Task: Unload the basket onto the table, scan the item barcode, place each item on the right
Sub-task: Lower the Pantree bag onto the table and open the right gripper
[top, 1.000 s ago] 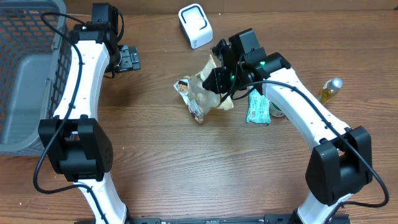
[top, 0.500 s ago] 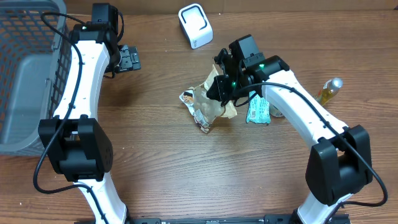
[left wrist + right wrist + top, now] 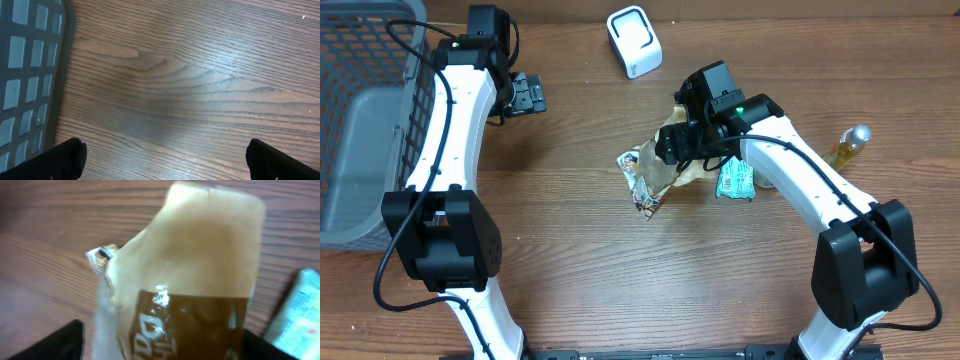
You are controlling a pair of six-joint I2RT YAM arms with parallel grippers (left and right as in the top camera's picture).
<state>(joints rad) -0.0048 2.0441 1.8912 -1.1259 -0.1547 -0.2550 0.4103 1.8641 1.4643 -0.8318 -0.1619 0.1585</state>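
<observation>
The item, a tan and brown snack bag [image 3: 648,176], lies crumpled on the wooden table right of centre. In the right wrist view the bag [image 3: 200,265] fills the frame, and no barcode shows on it. My right gripper [image 3: 680,143] is over the bag's upper right end. Its jaws [image 3: 165,342] stand wide open, one finger on each side of the bag. The white scanner [image 3: 634,41] stands at the back, up and left of the bag. My left gripper [image 3: 526,93] hovers open over bare wood [image 3: 162,155] at the back left, holding nothing.
A grey wire basket [image 3: 360,120] takes up the left edge, and its wall [image 3: 30,75] shows beside the left gripper. A green packet [image 3: 735,178] lies just right of the bag, under the right arm. A yellow bottle [image 3: 848,146] lies at the far right.
My right gripper, shut on the bag a second ago, has carried it right and toward the front and opened. The bag now sits lower on the table. The left arm has not moved.
</observation>
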